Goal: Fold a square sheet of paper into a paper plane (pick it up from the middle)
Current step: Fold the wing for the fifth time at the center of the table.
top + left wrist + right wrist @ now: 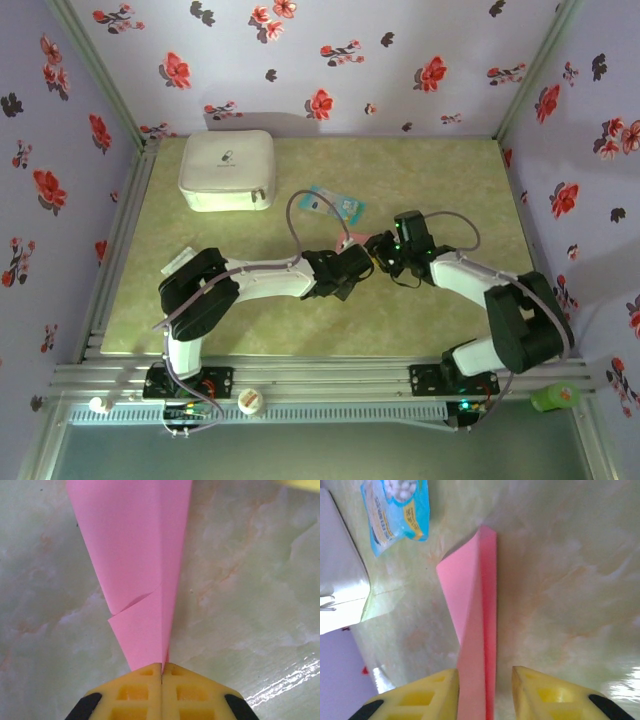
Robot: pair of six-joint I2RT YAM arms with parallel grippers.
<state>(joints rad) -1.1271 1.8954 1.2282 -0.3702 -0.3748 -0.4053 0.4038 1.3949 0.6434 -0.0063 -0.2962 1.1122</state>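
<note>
The left gripper (162,669) is clamped shut on the plane's (145,555) narrow end, over the middle of the table (250,605) (blue packet (395,510) nearby). The right gripper (485,674) stands open, fingers either side of the plane.

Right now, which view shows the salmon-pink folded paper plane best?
Left wrist: the salmon-pink folded paper plane appears broad, flaps and creases clear. Right wrist shows it narrow and foreshortened; top external, just a pink sliver.
</note>
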